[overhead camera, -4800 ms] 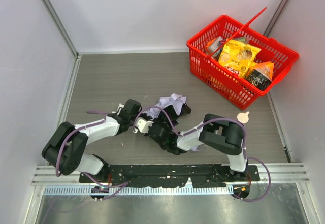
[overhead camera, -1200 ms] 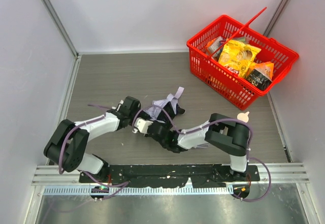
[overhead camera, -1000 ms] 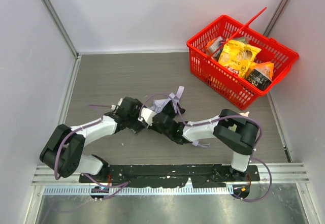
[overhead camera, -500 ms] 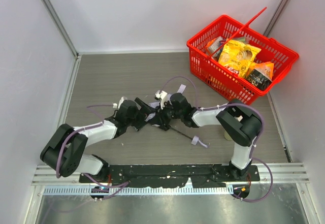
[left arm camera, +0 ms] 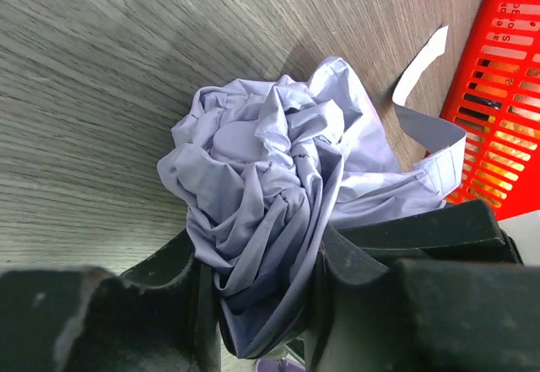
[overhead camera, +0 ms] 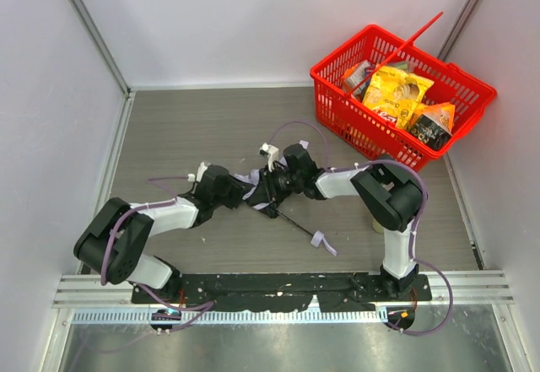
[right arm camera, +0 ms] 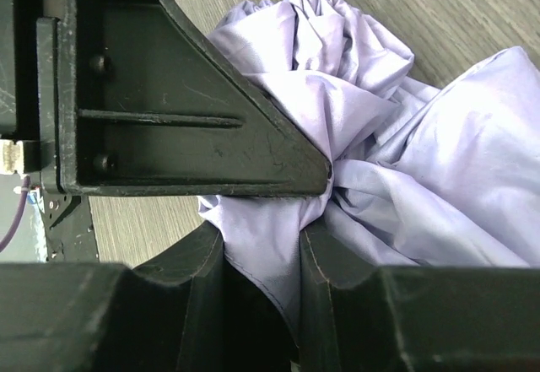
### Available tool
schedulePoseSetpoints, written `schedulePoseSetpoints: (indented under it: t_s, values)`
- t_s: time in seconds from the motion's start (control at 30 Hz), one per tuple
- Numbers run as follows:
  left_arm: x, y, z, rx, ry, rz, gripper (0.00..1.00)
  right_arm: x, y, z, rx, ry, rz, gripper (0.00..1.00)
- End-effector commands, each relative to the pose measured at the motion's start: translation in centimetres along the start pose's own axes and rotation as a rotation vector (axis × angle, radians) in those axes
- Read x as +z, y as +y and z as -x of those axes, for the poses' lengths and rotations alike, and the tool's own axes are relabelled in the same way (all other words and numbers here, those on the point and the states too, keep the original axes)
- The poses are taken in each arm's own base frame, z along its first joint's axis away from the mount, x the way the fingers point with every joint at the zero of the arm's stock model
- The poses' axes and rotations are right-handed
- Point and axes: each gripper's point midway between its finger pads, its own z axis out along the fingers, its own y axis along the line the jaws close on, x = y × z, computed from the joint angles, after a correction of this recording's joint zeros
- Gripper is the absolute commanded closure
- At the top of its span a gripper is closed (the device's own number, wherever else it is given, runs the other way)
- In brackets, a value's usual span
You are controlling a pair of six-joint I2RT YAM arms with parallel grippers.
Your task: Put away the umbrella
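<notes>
top / umbrella (overhead camera: 268,207): mid-bench, crumpled fabric caught between both claws; black shaft (overhead camera: 297,224) running out toward 5 o'clock, strap (overhead camera: 321,242) flat on bench (overhead camera: 186,127) at its end.
top / left claw (overhead camera: 245,193): in from 8 o'clock, nose to nose with right claw (overhead camera: 270,188) coming in from 3 o'clock.
top / red basket (overhead camera: 333,106): at 1 o'clock, well apart from bundle.
top / change: half a second back left claw gaped wide; now clamped onto fabric.
left wrist / left claw (left arm camera: 261,258): pinching a thick wad of umbrella (left arm camera: 270,178) fabric, canopy bunched into a rosette just ahead; red basket (left arm camera: 498,94) at 2 o'clock.
right wrist / right claw (right arm camera: 261,271): pinching a fold of umbrella (right arm camera: 396,178) fabric; left claw's finger (right arm camera: 169,119) pressed on same bundle at 10 o'clock.
meaning: two-handed hold now set, probably for gathering the canopy. Canopy loose, shaft sticking out, so plenty left.
</notes>
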Motion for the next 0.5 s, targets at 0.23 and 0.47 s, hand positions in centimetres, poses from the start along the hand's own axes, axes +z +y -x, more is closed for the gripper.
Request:
schedulePoseSetpoints:
  t_s: [0.23,0.47]
  values:
    - [-1.2,8.7,-2.7,0.084,0.139,0.335,1.00,-5.3,0.8,2.1,-0.068,0.064,-0.287,0.32]
    - [-1.4,7.6,-3.4,0.079,0.200,0.383,1.00,-7.4,4.6,4.2,-0.487,-0.191,-0.513,0.18]
